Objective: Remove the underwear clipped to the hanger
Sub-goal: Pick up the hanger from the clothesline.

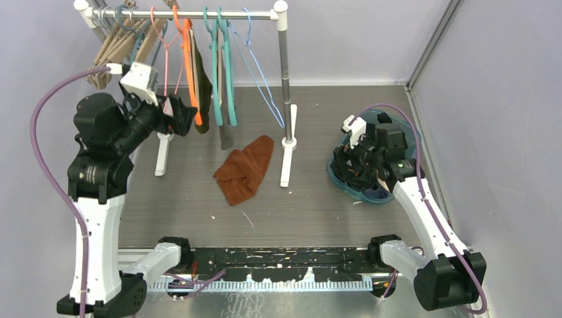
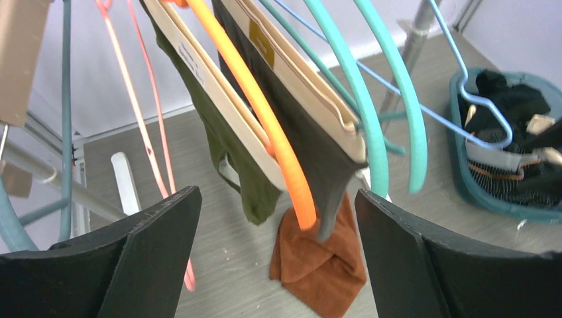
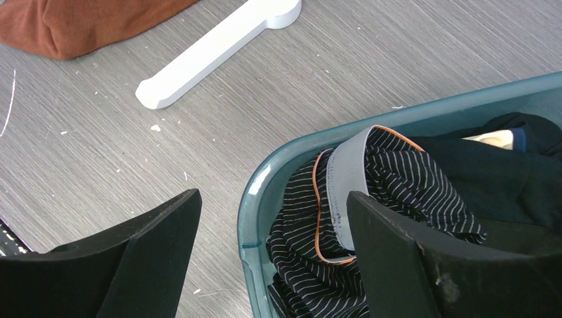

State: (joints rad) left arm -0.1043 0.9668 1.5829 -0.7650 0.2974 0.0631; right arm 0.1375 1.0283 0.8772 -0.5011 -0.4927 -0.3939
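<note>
Two pieces of underwear hang clipped on the rack: an olive-green one [image 2: 232,152] on the orange hanger [image 2: 265,112] and a grey-brown one [image 2: 318,152] beside the teal hangers [image 2: 371,119], both with cream waistbands. My left gripper [image 1: 182,114] is raised in front of them, open, nothing between its fingers [image 2: 152,245]. My right gripper [image 3: 273,195] hangs open over the rim of the teal basket [image 3: 255,199], straddling its wall. In the basket lies black striped underwear [image 3: 397,179] with a grey waistband, not held.
A rust-brown cloth [image 1: 245,169] lies on the table below the rack [image 1: 285,99]. Pink [image 1: 162,40] and blue wire hangers [image 1: 258,66] and tan wooden ones hang empty. The rack's white feet [image 3: 212,50] rest on the table.
</note>
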